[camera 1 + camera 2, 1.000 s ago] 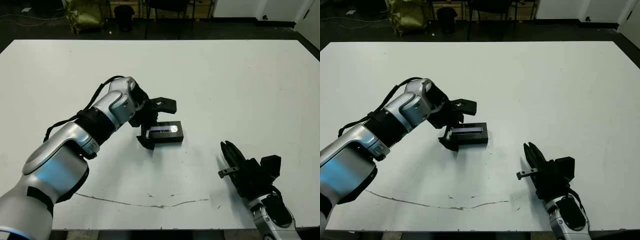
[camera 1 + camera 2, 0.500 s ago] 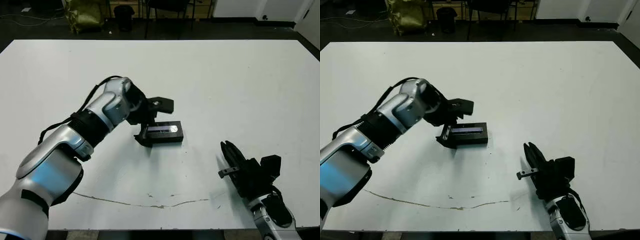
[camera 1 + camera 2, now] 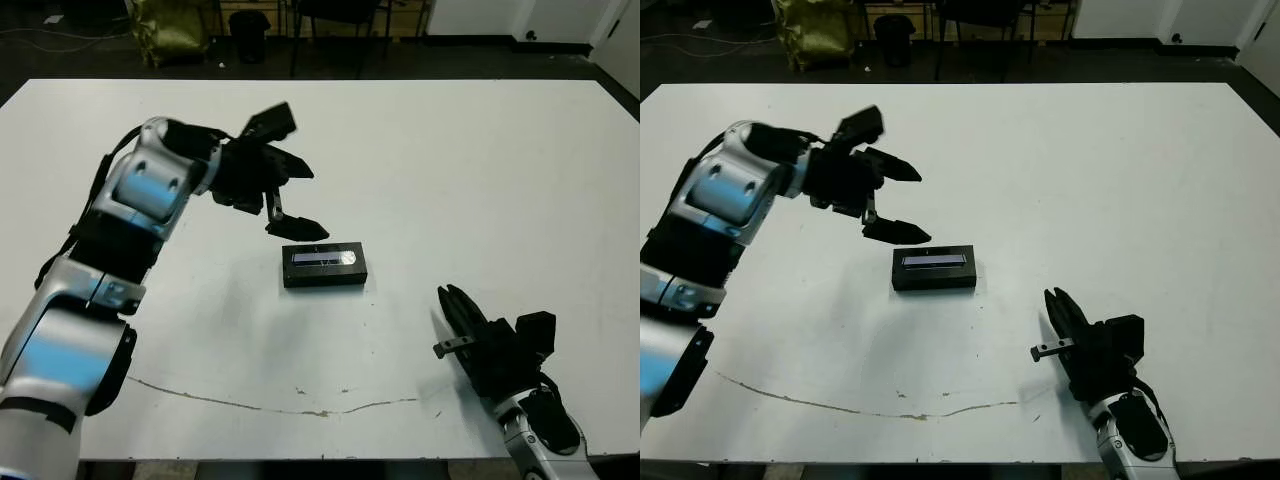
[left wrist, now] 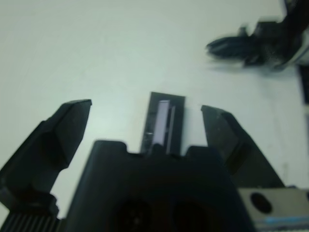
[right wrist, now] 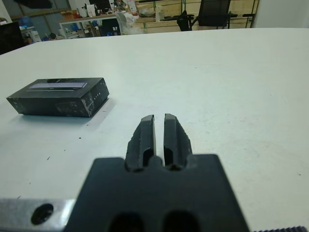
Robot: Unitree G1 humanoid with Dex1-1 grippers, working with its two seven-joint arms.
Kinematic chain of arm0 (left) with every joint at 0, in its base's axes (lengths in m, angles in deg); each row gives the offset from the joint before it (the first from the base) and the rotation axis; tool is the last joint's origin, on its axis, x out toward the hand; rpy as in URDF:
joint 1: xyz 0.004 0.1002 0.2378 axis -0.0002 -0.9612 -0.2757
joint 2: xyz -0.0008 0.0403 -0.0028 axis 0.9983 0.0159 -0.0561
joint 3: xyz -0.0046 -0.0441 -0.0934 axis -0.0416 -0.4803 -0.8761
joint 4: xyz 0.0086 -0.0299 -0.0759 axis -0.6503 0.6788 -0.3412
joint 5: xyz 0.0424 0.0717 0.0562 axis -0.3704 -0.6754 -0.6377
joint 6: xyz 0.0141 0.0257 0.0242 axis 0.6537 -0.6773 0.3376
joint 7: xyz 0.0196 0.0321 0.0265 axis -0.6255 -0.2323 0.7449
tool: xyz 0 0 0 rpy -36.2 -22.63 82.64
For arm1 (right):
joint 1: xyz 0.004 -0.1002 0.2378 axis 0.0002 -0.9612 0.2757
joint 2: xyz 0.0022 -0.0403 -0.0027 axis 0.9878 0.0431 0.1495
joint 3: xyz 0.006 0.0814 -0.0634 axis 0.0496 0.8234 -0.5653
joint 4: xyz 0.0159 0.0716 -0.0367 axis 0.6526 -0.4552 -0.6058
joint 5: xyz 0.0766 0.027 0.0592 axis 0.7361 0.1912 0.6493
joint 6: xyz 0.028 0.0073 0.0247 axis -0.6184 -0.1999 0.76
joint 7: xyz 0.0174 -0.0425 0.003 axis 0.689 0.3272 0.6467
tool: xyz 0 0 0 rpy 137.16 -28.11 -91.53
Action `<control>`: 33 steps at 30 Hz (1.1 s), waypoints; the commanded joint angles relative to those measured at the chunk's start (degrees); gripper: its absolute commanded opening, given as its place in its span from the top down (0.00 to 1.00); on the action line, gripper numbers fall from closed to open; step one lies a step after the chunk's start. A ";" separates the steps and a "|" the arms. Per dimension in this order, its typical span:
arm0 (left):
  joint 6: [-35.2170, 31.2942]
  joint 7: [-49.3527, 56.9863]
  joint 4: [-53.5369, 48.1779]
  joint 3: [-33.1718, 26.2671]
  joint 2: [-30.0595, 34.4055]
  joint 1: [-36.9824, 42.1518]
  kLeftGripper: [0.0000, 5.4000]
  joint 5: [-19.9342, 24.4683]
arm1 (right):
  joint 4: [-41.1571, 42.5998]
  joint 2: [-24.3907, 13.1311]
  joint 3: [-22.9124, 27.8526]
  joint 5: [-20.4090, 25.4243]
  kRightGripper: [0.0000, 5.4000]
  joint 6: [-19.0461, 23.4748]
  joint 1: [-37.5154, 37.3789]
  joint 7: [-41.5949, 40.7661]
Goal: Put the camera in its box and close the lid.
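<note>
My desk (image 3: 480, 160) is a broad white top that nearly fills the head views, with a thin dark crack (image 3: 290, 408) running along its near edge. Past the far edge the head views give dark floor, an olive bag (image 3: 172, 28) and chair legs; my right wrist view alone opens up the room, showing tables, cluttered shelves and a black chair (image 5: 212, 10).

My left pincer (image 3: 298, 200) hangs above the desk toward the left side, spread wide and holding nothing. Its wrist view looks down between the two fingers (image 4: 58, 135) onto the closed box (image 3: 325, 266), which the head views show near the middle of the desk, just beyond the lower fingertip and clear of it.

The lid (image 3: 934, 262) sits flat on top, black with a pale glossy strip down its length. From my right wrist view the box's scuffed black side wall also shows.

My right pincer (image 3: 452, 312) rests low by the near right edge, fingers (image 5: 146, 137) pressed almost together, empty, well apart from the box.
</note>
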 commanded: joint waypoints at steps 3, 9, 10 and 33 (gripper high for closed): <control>-11.30 17.84 -14.15 -7.90 -4.18 -10.33 0.00 3.57 | -2.07 0.65 -0.17 -0.86 1.00 -1.67 -0.33 0.28; 7.03 41.00 -28.03 -6.47 -15.19 -29.13 0.21 -1.41 | -2.49 1.17 -0.54 -2.88 1.00 -2.46 -0.12 1.49; 9.92 42.58 -28.24 -5.35 -16.32 -31.24 0.25 -1.83 | -2.17 1.17 -0.65 -3.30 1.00 -2.06 -0.15 1.85; 24.17 65.81 -19.50 5.53 -29.50 -43.71 1.00 -9.56 | -0.25 1.19 -0.59 -3.07 1.00 -0.35 -0.19 2.65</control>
